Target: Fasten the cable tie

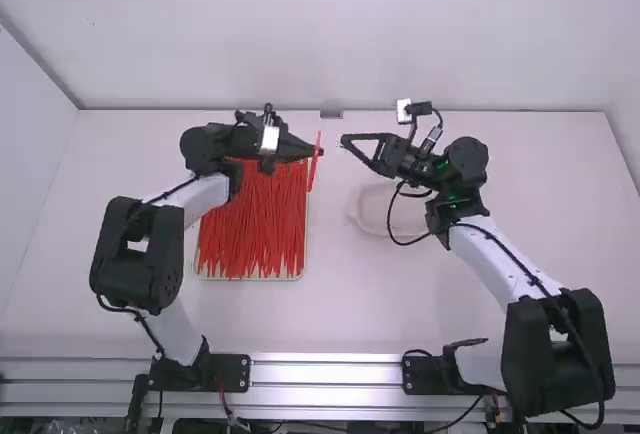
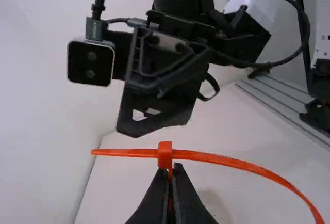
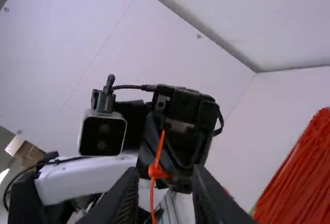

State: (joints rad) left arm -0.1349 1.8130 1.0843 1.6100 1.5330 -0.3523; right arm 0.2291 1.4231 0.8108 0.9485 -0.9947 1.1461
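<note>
Pinching cable tie (image 2: 164,152) w/ left gripper (image 2: 170,171), right gripper (image 3: 166,175) spread opp.

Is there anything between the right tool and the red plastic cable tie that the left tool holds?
Nothing visible does. The thin red plastic cable tie is clamped in the shut left tool, and the open right tool faces it across open air. The pile of spare red ties lies under the left arm, aside.

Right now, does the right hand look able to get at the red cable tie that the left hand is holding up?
Probably yes. The right hand is open and faces the cable tie, which sticks out clear of the shut left hand. Nothing stands between them.
</note>
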